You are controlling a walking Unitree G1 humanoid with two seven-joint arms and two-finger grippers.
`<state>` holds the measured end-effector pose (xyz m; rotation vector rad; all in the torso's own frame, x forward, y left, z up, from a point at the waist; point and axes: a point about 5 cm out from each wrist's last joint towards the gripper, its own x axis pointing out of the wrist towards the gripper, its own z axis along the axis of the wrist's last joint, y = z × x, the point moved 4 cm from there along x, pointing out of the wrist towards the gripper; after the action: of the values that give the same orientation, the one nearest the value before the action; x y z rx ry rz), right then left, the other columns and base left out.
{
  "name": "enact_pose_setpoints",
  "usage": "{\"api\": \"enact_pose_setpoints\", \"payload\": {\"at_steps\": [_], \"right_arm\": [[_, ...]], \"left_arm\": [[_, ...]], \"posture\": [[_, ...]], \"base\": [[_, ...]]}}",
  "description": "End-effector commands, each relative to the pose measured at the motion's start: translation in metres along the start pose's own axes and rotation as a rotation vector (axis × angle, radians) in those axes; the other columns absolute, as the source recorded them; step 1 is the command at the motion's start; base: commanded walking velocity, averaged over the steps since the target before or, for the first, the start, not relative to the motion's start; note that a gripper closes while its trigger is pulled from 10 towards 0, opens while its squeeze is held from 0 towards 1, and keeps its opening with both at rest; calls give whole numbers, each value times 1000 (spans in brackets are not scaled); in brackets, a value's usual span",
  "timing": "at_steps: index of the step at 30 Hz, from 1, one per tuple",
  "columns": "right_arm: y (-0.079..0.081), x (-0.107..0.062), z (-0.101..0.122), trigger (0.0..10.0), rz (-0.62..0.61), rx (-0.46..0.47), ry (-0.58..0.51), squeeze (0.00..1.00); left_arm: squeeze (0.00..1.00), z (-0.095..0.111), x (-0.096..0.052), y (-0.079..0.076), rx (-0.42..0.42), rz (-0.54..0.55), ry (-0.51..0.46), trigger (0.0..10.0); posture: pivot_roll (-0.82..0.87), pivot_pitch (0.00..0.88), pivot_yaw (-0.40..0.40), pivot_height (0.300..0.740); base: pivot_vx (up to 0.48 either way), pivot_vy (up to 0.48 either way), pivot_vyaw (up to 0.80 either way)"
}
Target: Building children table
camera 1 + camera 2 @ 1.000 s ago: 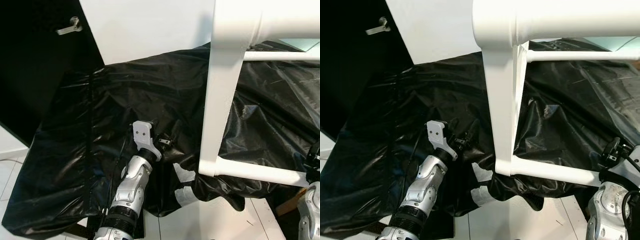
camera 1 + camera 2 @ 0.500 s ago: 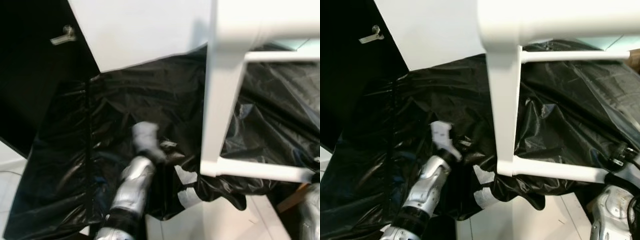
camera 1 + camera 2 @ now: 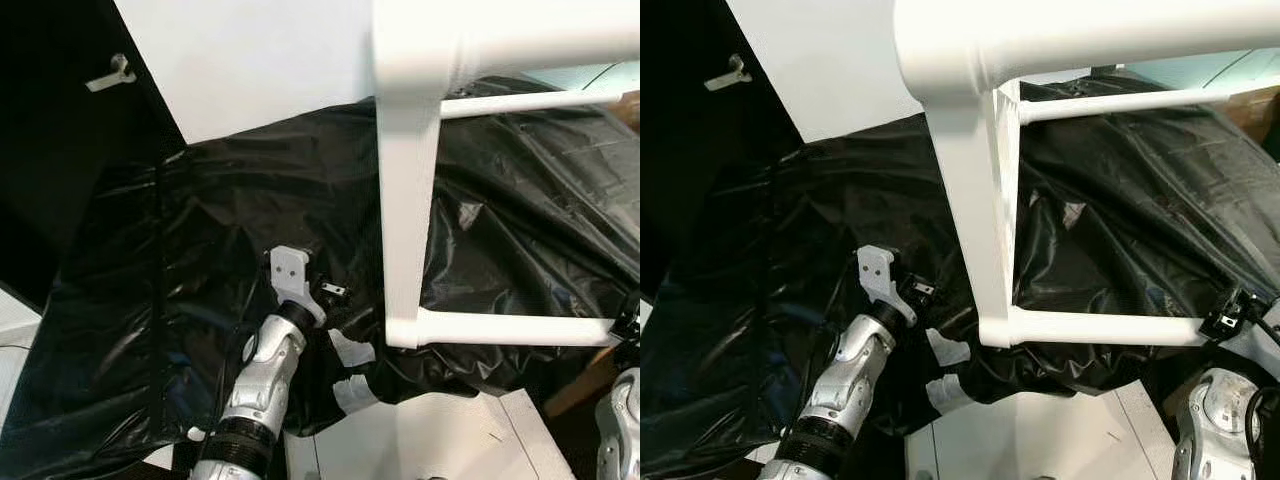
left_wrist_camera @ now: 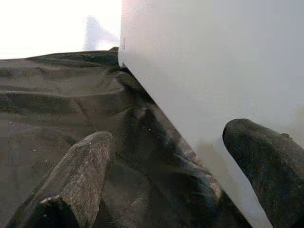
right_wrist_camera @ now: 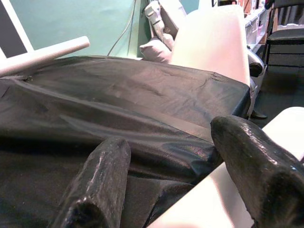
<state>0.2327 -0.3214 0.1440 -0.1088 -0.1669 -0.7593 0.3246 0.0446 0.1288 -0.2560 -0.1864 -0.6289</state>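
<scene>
The white children's table frame stands over a black plastic sheet [image 3: 200, 230]. Its thick leg [image 3: 405, 200] runs down to a round crossbar [image 3: 510, 328], and a thinner bar [image 3: 520, 100] crosses higher up. My left gripper [image 3: 335, 292] is low beside the leg, just to its left. In the left wrist view the fingers [image 4: 80, 175] stand open, with the white leg [image 4: 213, 71] against the far one. My right gripper [image 3: 1230, 315] is at the crossbar's right end. Its fingers [image 5: 99, 185] are apart, and the white bar [image 5: 209, 204] lies under one of them.
A dark door with a lever handle [image 3: 110, 72] is at the upper left, next to a white wall [image 3: 260, 60]. Pale tape patches [image 3: 350, 350] mark the sheet's front fold. White floor panels [image 3: 450, 440] lie below. A chair and clutter [image 5: 213, 38] sit beyond the sheet.
The head camera has swung, shifting the whole scene left and down, with blur half a second ago. My left gripper stays beside the leg. No grip change is visible.
</scene>
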Motion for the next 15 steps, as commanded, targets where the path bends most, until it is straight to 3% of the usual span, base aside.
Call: {"api": "enact_pose_setpoints", "payload": {"at_steps": [1, 8, 9, 11, 13, 14, 15], "right_arm": [[5, -2, -8, 10000, 19, 5, 37, 0], [5, -1, -7, 10000, 21, 6, 37, 0], [6, -1, -6, 10000, 26, 12, 30, 996], [7, -1, -3, 10000, 32, 15, 17, 1000], [7, -1, -2, 10000, 34, 3, 10, 1000], [7, 0, -1, 10000, 35, 0, 8, 0], [7, 0, 0, 10000, 38, -2, 5, 0]], "left_arm": [[0, -2, -2, 1, 6, -10, 10, 10000], [0, -3, -1, 0, 6, -10, 12, 10000], [0, -3, -1, 0, 6, -11, 12, 10000], [0, -3, 0, 0, 7, -12, 13, 10000], [0, -3, 0, 0, 7, -13, 13, 10000], [0, -3, 0, 0, 6, -14, 13, 10000], [0, -3, 0, 0, 6, -15, 13, 10000]], "posture": [[47, 0, 114, 740], [43, 0, 115, 740], [42, 0, 116, 740], [40, 0, 117, 740], [38, 0, 116, 740], [37, 0, 116, 740], [38, 0, 115, 740]], "base": [[0, 0, 0], [0, 0, 0], [0, 0, 0], [0, 0, 0], [0, 0, 0], [0, 0, 0], [0, 0, 0]]}}
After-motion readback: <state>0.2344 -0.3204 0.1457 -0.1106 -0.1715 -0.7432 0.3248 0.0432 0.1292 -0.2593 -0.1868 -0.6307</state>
